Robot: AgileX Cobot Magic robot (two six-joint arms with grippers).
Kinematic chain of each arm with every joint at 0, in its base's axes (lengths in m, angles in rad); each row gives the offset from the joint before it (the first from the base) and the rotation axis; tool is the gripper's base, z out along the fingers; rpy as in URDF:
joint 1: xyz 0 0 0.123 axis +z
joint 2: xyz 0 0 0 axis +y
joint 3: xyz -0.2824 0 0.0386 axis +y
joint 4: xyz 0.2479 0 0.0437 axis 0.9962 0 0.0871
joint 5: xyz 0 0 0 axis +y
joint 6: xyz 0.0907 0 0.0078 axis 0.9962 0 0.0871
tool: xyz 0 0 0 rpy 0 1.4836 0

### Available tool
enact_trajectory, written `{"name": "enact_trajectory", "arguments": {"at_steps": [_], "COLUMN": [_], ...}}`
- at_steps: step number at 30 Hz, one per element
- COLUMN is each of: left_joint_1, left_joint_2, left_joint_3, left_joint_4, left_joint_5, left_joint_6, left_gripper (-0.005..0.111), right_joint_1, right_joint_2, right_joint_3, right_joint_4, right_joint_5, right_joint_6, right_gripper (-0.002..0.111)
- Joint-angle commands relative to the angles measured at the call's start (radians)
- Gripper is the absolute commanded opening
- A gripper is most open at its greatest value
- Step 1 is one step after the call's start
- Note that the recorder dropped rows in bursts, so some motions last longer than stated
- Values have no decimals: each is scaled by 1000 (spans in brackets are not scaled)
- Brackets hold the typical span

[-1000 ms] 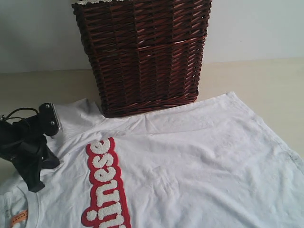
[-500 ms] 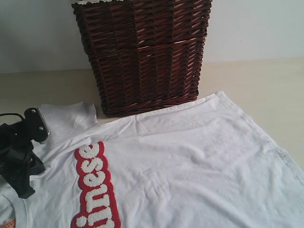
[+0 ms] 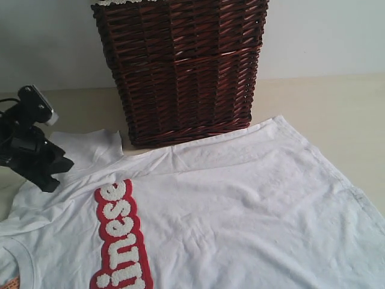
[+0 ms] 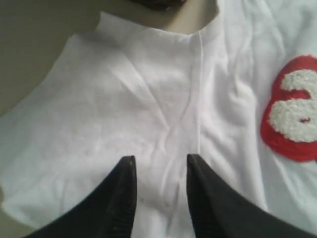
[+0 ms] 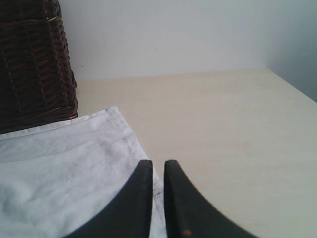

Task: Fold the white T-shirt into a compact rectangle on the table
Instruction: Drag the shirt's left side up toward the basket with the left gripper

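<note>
The left arm [image 3: 27, 150] is seen at the left edge of the exterior view, its black wrist tilted so that the gripper end is pointed downward and toward the middle. A small camera [image 3: 37, 102] with a pale face is carried on top of the wrist, and a thin black cable [image 3: 9, 109] is looped behind it. The left gripper [image 4: 161, 161] is held apart: a clear gap is left between its two dark fingers [image 4: 119, 198], and nothing is gripped there. The right gripper [image 5: 157, 166] is drawn almost together, with only a thin slit left between its tips and nothing clamped.
</note>
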Motion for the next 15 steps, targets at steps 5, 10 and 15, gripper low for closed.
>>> {"name": "enact_trajectory", "arguments": {"at_steps": [5, 10, 15], "left_joint_1": [1, 1, 1], "left_joint_2": [267, 360, 421], "left_joint_3": [-191, -271, -356], "left_joint_4": [-110, -110, -114], "left_joint_5": [-19, -64, -149], "left_joint_6": [59, 59, 59], "left_gripper": [35, 16, 0], "right_joint_1": [-6, -6, -6], "right_joint_2": [-7, -7, -7], "right_joint_3": [5, 5, 5], "right_joint_4": [-3, -3, -3], "right_joint_5": [-13, -13, -13], "right_joint_6": [-7, -7, -7], "right_gripper": [11, 11, 11]}}
